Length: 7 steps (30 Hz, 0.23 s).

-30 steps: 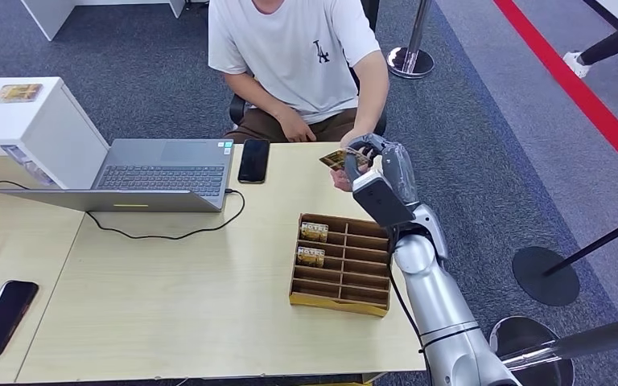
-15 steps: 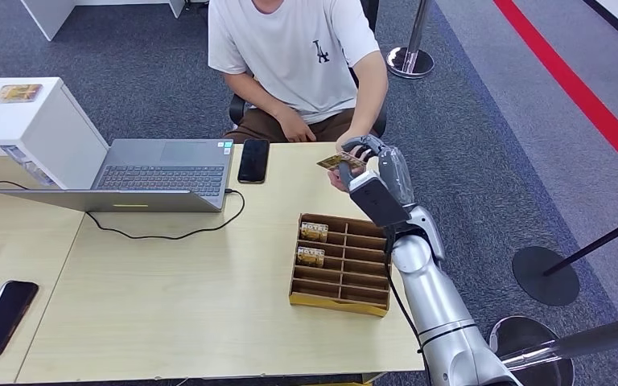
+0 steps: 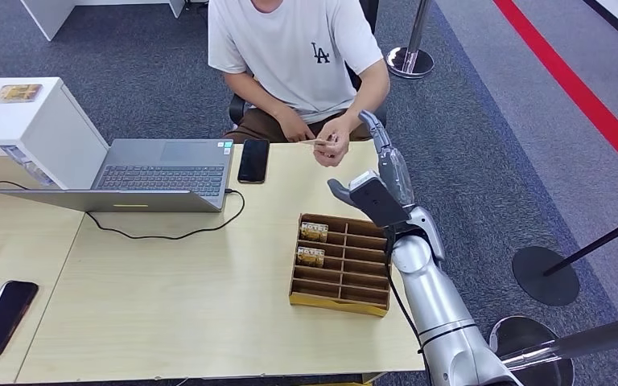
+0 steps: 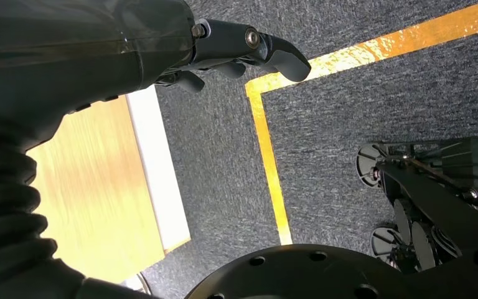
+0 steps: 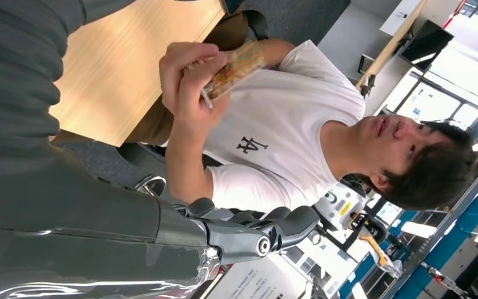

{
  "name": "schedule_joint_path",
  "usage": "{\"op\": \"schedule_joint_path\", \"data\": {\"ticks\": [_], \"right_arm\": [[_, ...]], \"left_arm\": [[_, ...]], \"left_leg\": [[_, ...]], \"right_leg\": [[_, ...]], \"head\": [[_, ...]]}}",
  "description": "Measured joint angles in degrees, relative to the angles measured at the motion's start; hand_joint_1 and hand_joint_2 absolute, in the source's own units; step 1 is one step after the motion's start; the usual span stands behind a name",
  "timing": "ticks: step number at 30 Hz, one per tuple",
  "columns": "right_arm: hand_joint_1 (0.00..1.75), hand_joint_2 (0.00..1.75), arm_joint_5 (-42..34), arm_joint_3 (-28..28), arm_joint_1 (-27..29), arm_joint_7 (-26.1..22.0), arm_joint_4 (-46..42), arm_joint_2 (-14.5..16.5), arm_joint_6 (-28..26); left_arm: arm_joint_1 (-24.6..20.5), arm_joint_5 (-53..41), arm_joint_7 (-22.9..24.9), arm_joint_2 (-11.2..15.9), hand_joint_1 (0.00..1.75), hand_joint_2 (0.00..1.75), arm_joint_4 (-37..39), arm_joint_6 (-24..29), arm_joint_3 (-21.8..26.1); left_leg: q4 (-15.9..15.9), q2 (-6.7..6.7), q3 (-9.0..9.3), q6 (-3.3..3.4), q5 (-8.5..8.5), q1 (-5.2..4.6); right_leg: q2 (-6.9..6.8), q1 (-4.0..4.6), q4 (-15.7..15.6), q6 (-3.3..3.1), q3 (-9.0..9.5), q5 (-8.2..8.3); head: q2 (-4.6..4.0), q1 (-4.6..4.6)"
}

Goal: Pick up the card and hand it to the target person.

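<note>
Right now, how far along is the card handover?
Done, by the look of it: the card is in the person's hand, held over the table's far edge. The right hand is empty, fingers spread, apart from the card. The left hand hangs by the floor holding nothing. Left: probably only pulling the right arm back.

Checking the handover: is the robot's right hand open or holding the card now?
Open: the right hand has its fingers spread and empty, while the person's hand holds the card.

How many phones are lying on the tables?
2: one black phone beside the laptop, in front of the person, and another phone at the table's near-left corner.
</note>
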Motion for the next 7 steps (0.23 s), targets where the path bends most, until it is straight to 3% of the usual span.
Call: {"op": "schedule_joint_path", "data": {"ticks": [7], "right_arm": [[0.00, 1.75, -0.03, 0.02, 0.00, 0.01, 0.16, 0.00, 0.04]], "left_arm": [[0.00, 0.00, -0.02, -0.01, 0.00, 0.00, 0.00, 0.00, 0.00]], "left_leg": [[0.00, 0.00, 0.00, 0.00, 0.00, 0.00]], "right_leg": [[0.00, 0.00, 0.00, 0.00, 0.00, 0.00]], "head": [[0.00, -0.01]]}}
